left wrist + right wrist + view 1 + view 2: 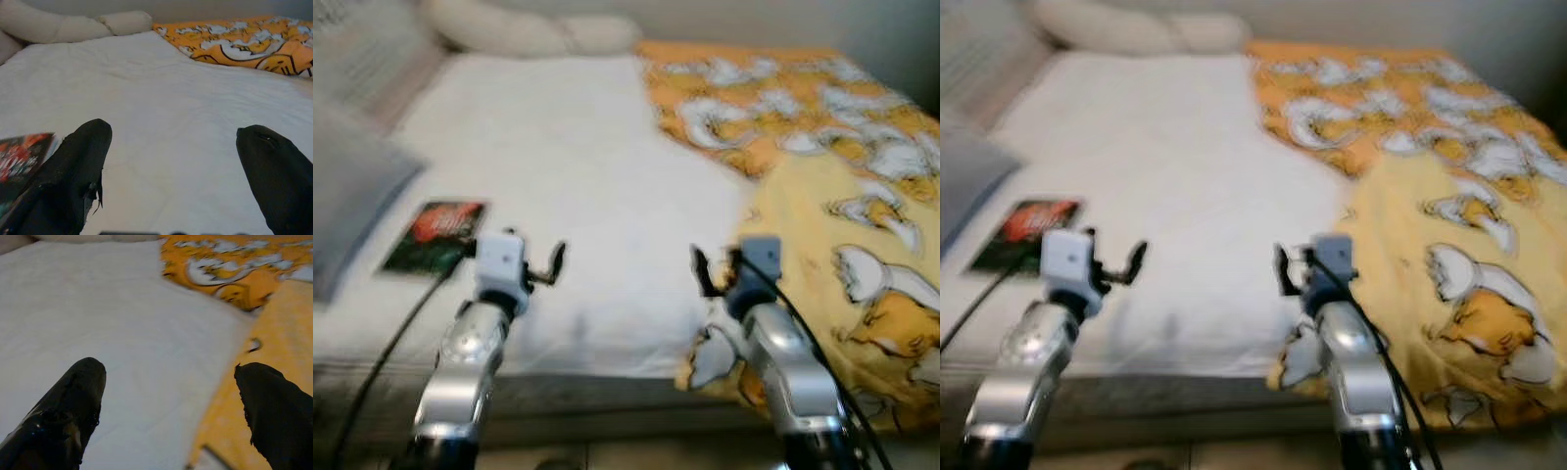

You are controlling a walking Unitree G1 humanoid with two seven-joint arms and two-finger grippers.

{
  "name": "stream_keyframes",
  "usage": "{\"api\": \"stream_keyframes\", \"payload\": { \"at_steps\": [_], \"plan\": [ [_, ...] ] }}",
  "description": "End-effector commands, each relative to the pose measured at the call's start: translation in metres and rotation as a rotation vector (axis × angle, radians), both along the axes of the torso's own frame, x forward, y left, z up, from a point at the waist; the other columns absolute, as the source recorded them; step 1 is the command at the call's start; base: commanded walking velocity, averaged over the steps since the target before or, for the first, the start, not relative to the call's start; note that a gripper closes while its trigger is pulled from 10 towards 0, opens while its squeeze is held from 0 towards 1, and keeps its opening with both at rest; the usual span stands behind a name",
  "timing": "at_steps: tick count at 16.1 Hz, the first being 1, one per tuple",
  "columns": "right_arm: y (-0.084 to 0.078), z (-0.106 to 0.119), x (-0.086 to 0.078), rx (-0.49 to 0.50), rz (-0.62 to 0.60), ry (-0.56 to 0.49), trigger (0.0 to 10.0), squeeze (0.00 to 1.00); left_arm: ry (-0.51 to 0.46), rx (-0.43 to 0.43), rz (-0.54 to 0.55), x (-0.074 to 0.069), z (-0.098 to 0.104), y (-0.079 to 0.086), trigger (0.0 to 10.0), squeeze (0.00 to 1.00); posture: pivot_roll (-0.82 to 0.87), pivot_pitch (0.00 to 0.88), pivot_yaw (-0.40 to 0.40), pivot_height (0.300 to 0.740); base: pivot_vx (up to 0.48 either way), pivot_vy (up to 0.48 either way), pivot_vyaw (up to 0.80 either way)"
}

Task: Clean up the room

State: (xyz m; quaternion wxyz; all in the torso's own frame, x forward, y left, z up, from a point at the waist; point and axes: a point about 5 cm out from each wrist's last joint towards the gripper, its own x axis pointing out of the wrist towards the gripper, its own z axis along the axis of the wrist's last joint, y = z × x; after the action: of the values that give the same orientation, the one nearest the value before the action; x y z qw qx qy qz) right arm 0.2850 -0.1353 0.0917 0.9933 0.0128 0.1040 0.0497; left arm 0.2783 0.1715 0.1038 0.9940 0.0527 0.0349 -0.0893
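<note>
The bed [578, 176], under a white sheet, takes up most of the head views, blurred. A yellow-orange duvet [842, 186] with a white cartoon print lies bunched over the right half of the frame, from the upper centre down to the lower right edge, and drapes over the near mattress side. Judgement: soft, light and bulky; it will sag and fold when lifted, so the near hem or corner at lower right seems the best place to take it, one gripper per corner. Cream pillows [529, 29] sit along the top edge, and a grey cushion [352, 196] is at the far left. A book or magazine [435, 235] with a red and dark green cover lies flat on the sheet at mid-left; it looks thin, light and fairly stiff, so it is probably best taken by an edge. The left gripper [176, 161] hovers over the sheet just beside the book, fingers spread, nothing held. The right gripper [171, 401] hovers at the sheet-duvet boundary, fingers likewise spread and empty. A black cable [391, 343] trails from the left wrist. Nothing blocks either approach.
</note>
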Motion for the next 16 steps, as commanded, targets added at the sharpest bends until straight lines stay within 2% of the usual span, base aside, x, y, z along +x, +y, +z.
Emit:
{"api": "stream_keyframes", "payload": {
  "at_steps": [1, 3, 5, 7, 9, 13, 15, 16],
  "plan": [
    [-0.013, -0.006, -0.003, -0.010, -0.048, 0.043, 10.0, 1.00, -0.007, -0.011, -0.036, 0.002, 0.002, -0.010, 10.0, 0.45, -0.03, 0.000, -0.036, 0.740, 0.277, 0.000, -0.77],
    [-0.013, -0.007, -0.002, -0.008, -0.046, 0.043, 10.0, 1.00, -0.005, -0.007, -0.041, 0.002, 0.002, -0.011, 10.0, 0.45, -0.03, 0.000, -0.035, 0.740, 0.274, 0.000, -0.76],
    [-0.011, -0.008, -0.003, -0.018, -0.031, 0.051, 10.0, 1.00, 0.006, 0.010, -0.069, 0.001, 0.000, -0.011, 10.0, 0.44, -0.03, 0.000, -0.035, 0.740, 0.000, 0.000, 0.00],
    [-0.009, -0.016, 0.002, -0.041, 0.011, 0.120, 10.0, 1.00, 0.022, 0.064, -0.133, -0.001, -0.002, -0.014, 10.0, 0.44, -0.03, 0.000, -0.032, 0.740, 0.000, 0.000, 0.00],
    [-0.013, -0.019, 0.016, -0.019, 0.014, 0.153, 10.0, 1.00, 0.047, 0.133, -0.228, -0.005, -0.004, -0.019, 10.0, 0.44, -0.02, 0.000, -0.033, 0.740, 0.000, 0.000, 0.00],
    [-0.009, -0.024, 0.043, -0.012, 0.047, 0.217, 10.0, 1.00, 0.040, 0.149, -0.232, -0.003, 0.004, -0.013, 10.0, 0.44, 0.02, 0.000, -0.042, 0.740, 0.000, 0.000, 0.00],
    [-0.007, -0.027, 0.051, -0.039, 0.072, 0.243, 10.0, 1.00, 0.047, 0.165, -0.259, -0.006, 0.006, -0.012, 10.0, 0.44, 0.05, 0.000, -0.051, 0.740, 0.000, 0.000, 0.00],
    [-0.003, -0.031, 0.060, -0.086, 0.090, 0.277, 10.0, 1.00, 0.063, 0.179, -0.318, -0.014, 0.009, -0.011, 10.0, 0.44, 0.07, 0.000, -0.055, 0.740, 0.000, 0.000, 0.00]
  ]
}}
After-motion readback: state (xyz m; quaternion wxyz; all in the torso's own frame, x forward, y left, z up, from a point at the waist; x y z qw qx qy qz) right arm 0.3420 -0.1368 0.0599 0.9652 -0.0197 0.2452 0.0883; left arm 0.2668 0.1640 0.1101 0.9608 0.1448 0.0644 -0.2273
